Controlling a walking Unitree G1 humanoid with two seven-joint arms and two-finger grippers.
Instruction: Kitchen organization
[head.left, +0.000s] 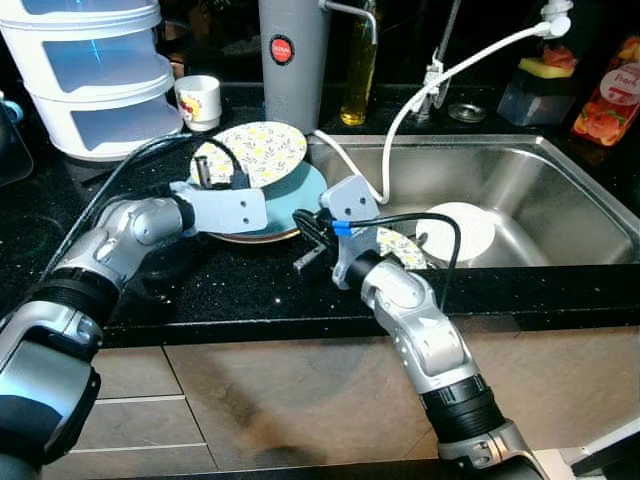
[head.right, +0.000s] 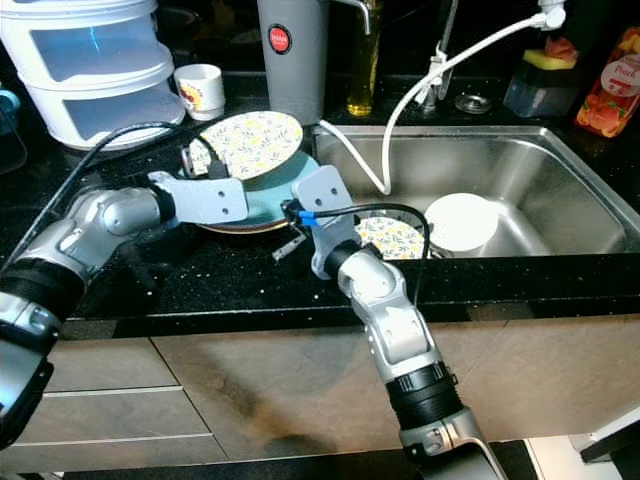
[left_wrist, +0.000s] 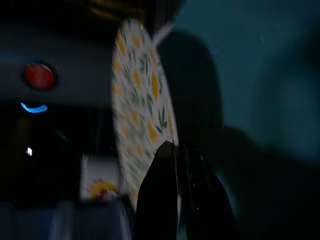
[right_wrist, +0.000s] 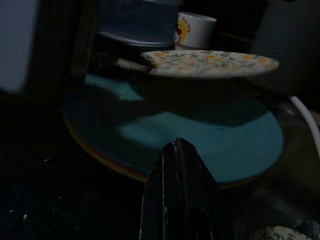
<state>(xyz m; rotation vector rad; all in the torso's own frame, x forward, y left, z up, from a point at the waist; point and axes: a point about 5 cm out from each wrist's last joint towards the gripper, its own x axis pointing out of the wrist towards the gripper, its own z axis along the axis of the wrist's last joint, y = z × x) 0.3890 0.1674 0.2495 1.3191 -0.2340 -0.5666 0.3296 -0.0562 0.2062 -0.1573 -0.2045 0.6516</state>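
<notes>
A floral plate (head.left: 262, 150) hangs tilted above a teal plate (head.left: 300, 197) that lies on the black counter beside the sink. My left gripper (head.left: 204, 170) is shut on the floral plate's near left rim; in the left wrist view the plate (left_wrist: 142, 100) stands edge-on between the fingers (left_wrist: 159, 192). My right gripper (head.left: 306, 252) is shut with nothing in it, low over the counter at the teal plate's near edge (right_wrist: 200, 150). A second floral plate (head.left: 402, 247) and a white dish (head.left: 462, 229) lie in the sink (head.left: 560, 190).
Behind the plates stand a small mug (head.left: 200, 100), a grey cylinder (head.left: 293, 60) and an oil bottle (head.left: 358, 75). White stacked containers (head.left: 95, 75) fill the back left. A white hose (head.left: 420, 95) loops into the sink. A sponge holder (head.left: 535, 85) and a bottle (head.left: 610, 95) stand back right.
</notes>
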